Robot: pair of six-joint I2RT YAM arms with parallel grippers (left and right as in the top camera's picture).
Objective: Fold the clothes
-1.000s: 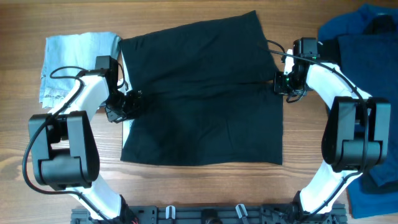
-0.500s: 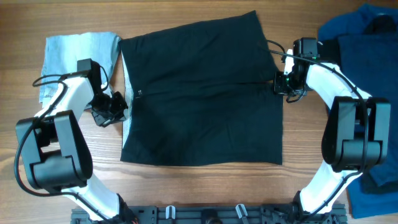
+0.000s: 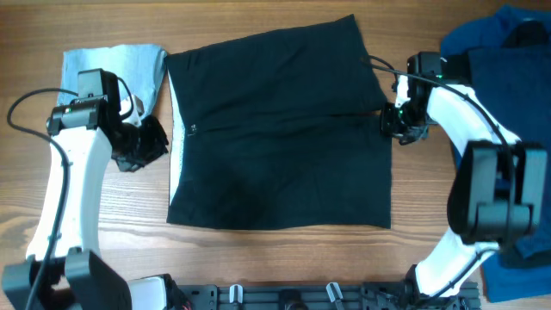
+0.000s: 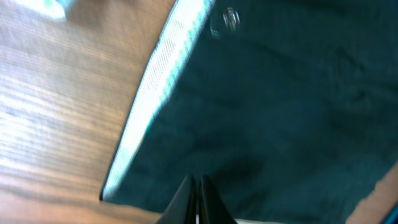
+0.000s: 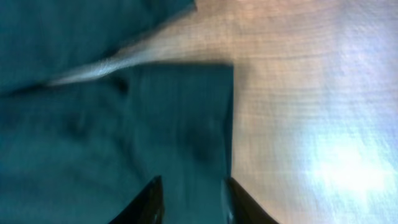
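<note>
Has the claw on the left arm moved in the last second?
Yes. The left gripper was on the black shorts' side edge; it has drawn off them, outward over the table, beside the pale-blue garment.

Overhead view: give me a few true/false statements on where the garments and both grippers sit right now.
1. The black shorts lie spread flat mid-table. True.
2. The left gripper is clamped on the shorts' left edge. False: it is shut on nothing, over bare wood left of the shorts.
3. The right gripper is open at the shorts' right edge. True.
4. The pale-blue garment lies on the right side. False: it is at the far left; dark blue clothes lie on the right.
</note>
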